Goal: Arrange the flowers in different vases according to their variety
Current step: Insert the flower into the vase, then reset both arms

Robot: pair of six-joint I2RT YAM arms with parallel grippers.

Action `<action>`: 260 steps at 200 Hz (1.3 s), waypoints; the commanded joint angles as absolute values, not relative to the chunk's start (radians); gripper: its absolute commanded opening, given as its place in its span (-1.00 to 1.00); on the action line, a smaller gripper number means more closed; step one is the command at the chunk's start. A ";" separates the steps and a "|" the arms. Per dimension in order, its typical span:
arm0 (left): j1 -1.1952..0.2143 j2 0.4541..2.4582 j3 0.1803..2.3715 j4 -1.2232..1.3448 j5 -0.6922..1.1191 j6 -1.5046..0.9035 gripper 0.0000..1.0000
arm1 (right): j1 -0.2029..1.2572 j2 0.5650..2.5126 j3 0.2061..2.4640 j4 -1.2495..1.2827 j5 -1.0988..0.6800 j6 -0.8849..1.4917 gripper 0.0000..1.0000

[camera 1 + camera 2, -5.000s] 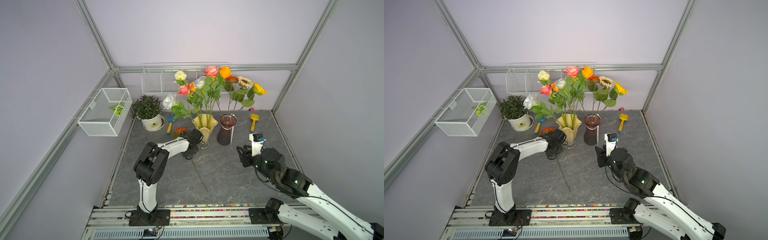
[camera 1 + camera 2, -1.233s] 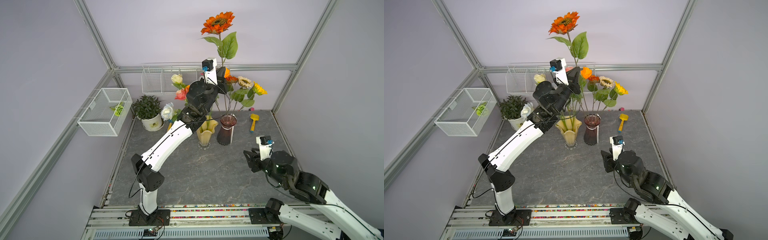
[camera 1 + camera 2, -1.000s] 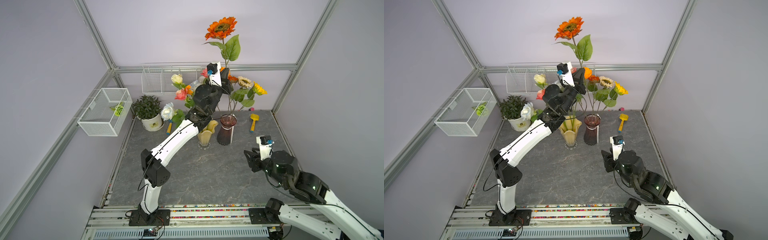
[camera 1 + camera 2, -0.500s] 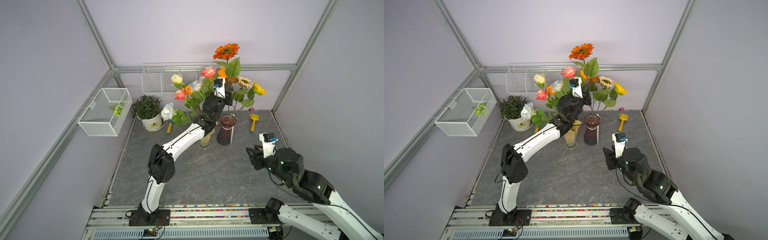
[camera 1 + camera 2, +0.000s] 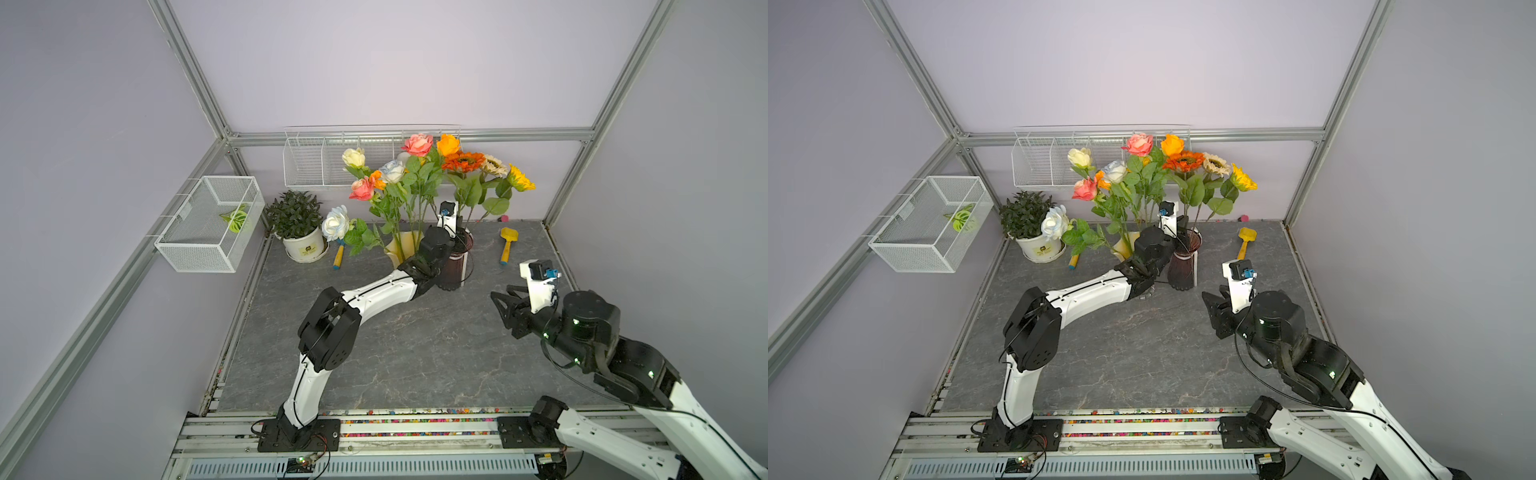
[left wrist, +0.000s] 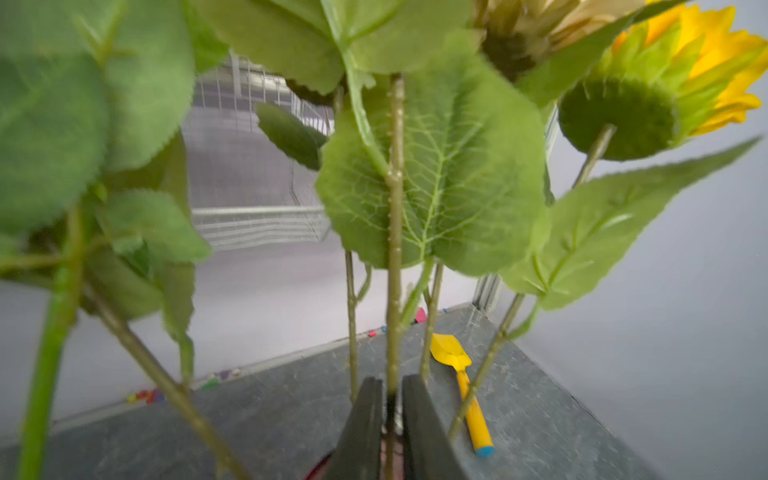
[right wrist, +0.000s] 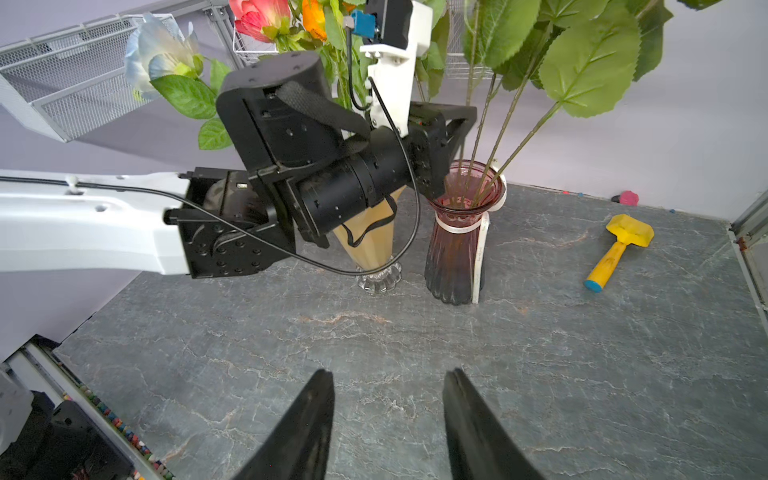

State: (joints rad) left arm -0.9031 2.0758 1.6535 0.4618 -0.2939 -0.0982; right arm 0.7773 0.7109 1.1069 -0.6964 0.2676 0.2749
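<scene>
Grey marble desk (image 5: 415,353); left claw (image 6: 390,380) straddles upright sunflower stem (image 6: 395,208) over purple vase (image 7: 455,249) (jaws slightly parted); right claw (image 7: 388,372) gapes empty, well apart.

The ribbed vase (image 5: 457,270) stands just right of the flared vase (image 5: 397,253), toy shovel (image 5: 508,243) farther right.

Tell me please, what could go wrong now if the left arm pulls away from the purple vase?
1. The left gripper flanks the orange sunflower's stem closely at the purple vase mouth; retreating could drag the stem out or tip the vase.
2. The left arm's cable hangs near the yellow vase; it might snag and topple it.
</scene>
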 commanded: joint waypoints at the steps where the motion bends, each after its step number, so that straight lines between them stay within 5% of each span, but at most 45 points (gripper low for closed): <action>1: -0.924 1.991 1.621 0.491 -0.313 -0.109 0.17 | 0.770 0.718 1.113 -0.704 0.252 0.262 -0.03; 41: -0.943 1.895 1.519 0.439 -0.371 -0.161 0.71 | 0.769 0.727 1.109 -0.690 0.235 0.263 -0.03; 133: -1.043 1.585 1.230 0.241 -0.476 -0.230 0.87 | 0.770 0.723 1.099 -0.695 0.260 0.285 -0.02; 157: -1.136 1.492 1.139 0.190 -0.618 -0.210 0.88 | 0.769 0.722 1.079 -0.708 0.305 0.302 -0.02; 188: -1.151 1.309 0.975 -0.003 -0.861 -0.471 0.92 | 0.769 0.735 1.011 -0.729 0.394 0.331 -0.02; 224: -0.907 0.953 0.713 -0.199 -0.799 -0.687 0.94 | 0.752 0.728 0.897 -0.704 0.470 0.387 -0.03; 260: -0.643 0.557 0.455 0.025 -0.806 -0.421 0.97 | 0.620 0.708 0.784 -0.626 0.496 0.396 -0.03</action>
